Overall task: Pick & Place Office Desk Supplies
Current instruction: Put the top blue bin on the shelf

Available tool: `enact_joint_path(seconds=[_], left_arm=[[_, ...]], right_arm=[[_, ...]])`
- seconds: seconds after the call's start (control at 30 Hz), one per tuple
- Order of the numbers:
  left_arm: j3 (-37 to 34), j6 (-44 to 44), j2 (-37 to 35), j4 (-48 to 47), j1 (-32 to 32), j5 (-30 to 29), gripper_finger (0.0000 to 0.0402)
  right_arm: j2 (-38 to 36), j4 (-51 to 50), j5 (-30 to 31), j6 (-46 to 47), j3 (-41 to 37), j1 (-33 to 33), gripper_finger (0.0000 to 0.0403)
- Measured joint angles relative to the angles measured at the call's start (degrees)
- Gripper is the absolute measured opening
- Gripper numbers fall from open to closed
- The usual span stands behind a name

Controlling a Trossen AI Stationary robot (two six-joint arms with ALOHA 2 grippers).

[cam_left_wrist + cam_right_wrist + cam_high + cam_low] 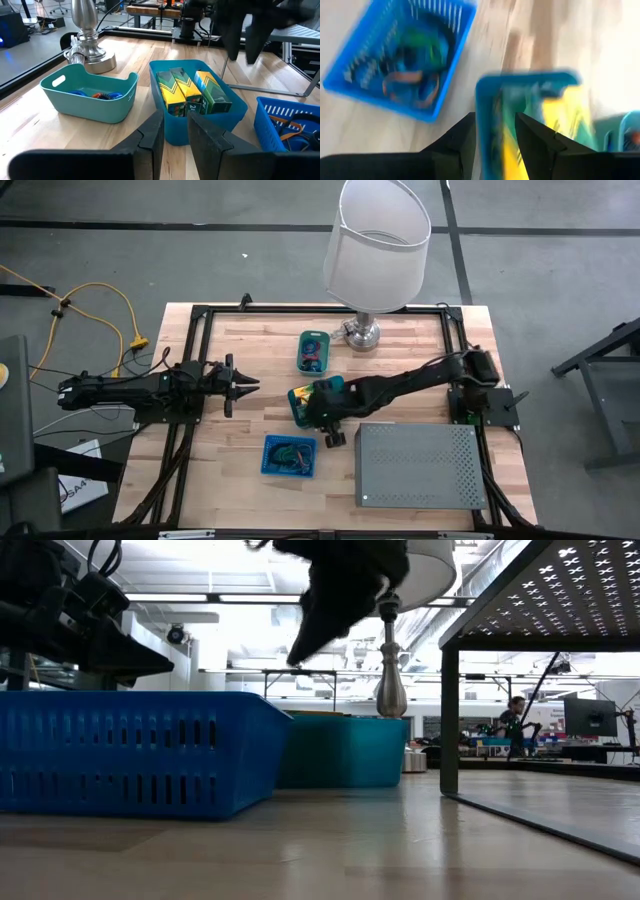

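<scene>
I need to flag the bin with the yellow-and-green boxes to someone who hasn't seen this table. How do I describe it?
Start at the white-shaded lamp at the table's far edge. Two bins sit toward the table's middle from it: a teal tub of small loops, then a deeper blue bin under the right gripper. It is solid-walled, unlike the slotted blue basket, and holds the yellow-and-green boxes standing upright.

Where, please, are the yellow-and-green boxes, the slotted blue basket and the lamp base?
yellow-and-green boxes (192, 90): left wrist view, middle box's top.
slotted blue basket (270, 461): high view, left wall.
lamp base (92, 52): left wrist view, chrome foot.
</scene>
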Motion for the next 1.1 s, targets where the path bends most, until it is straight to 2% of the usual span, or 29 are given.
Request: enact_joint_path(seconds=[0.17,1.1], left_arm=[[0.0,0.0,0.01,0.28,0.02,-0.01,0.0079],[0.0,0.0,0.02,1.45,0.02,-0.2,0.0079]], right_arm=[[5.14,-4.73,-1.34,0.96,2.97,0.08,0.0126],[11.41,-7.12,-3.87,5.28,3.11,-0.72,0.0118]])
